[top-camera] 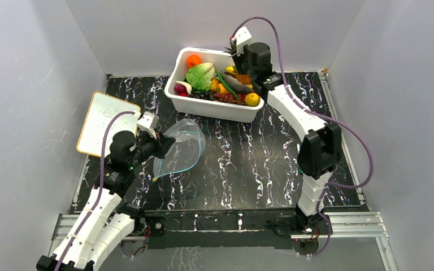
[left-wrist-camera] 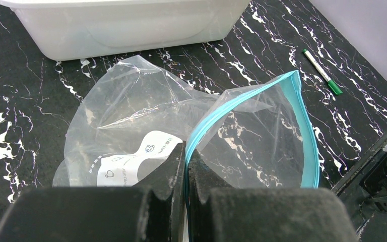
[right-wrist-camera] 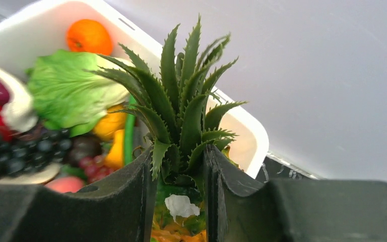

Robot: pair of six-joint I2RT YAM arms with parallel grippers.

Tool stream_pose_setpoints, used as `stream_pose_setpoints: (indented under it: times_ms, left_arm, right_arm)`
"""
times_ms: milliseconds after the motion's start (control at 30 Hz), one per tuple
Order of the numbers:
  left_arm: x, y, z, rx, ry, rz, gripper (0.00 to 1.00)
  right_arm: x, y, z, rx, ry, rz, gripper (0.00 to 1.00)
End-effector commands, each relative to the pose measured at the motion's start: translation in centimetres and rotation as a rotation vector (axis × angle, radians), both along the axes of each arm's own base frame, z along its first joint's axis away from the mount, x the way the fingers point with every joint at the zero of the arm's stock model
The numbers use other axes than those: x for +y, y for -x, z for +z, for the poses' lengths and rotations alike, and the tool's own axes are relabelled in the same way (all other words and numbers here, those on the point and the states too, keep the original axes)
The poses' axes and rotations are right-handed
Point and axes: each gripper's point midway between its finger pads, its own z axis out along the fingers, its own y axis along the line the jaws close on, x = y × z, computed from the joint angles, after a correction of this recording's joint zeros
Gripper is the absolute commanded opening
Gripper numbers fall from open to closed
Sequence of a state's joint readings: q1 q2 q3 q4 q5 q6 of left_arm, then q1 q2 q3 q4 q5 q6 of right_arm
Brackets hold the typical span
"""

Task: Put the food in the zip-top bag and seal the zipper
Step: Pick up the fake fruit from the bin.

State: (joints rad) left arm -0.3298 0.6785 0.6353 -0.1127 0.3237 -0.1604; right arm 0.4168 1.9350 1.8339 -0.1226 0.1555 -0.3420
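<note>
While the left gripper [left-wrist-camera: 186,151] pinches tight on the zipper [left-wrist-camera: 296,83] of the zip-top bag [left-wrist-camera: 131,106], which lies on the table [top-camera: 248,164] just near-left of the white tub [top-camera: 215,107], the right gripper [right-wrist-camera: 179,156] is above the tub's far-right corner, fingers narrowed onto the pineapple [right-wrist-camera: 186,101] by its green crown. My call: lift straight up, clear of the other food [top-camera: 203,76], then swing near-left. The bag's mouth wants lifting wider first!

Black table [top-camera: 248,164] veined white; white tub [top-camera: 215,106]; clear bag [left-wrist-camera: 131,101], teal zipper [left-wrist-camera: 306,131]; green pineapple crown [right-wrist-camera: 181,111].
</note>
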Motion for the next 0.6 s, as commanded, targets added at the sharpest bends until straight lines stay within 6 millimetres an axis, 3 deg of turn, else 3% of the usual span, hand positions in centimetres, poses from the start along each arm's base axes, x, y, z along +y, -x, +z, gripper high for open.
stream_pose_setpoints:
  times_ms: [0, 33, 133, 467, 567]
  left_arm:
    - [-0.1, 0.0, 0.8, -0.024, 0.017, 0.003, 0.0]
    - [-0.1, -0.1, 0.9, -0.02, 0.023, 0.003, 0.0]
    - [-0.3, -0.1, 0.9, 0.016, 0.041, 0.01, 0.0]
    - [-1.2, 0.3, 4.5, 0.056, 0.162, 0.008, 0.0]
    - [-1.5, 0.3, 5.2, 0.072, 0.185, 0.009, 0.0]
  right_arm:
    - [1.5, 4.8, 7.1, -0.095, -0.211, 0.139, 0.15]
    - [1.5, 6.1, 8.2, -0.113, -0.231, 0.162, 0.15]
    - [2.0, 9.2, 8.9, -0.113, -0.282, 0.229, 0.15]
    - [4.5, 22.0, 11.7, -0.125, -0.473, 0.588, 0.16]
    - [5.2, 24.8, 12.2, -0.117, -0.509, 0.677, 0.16]
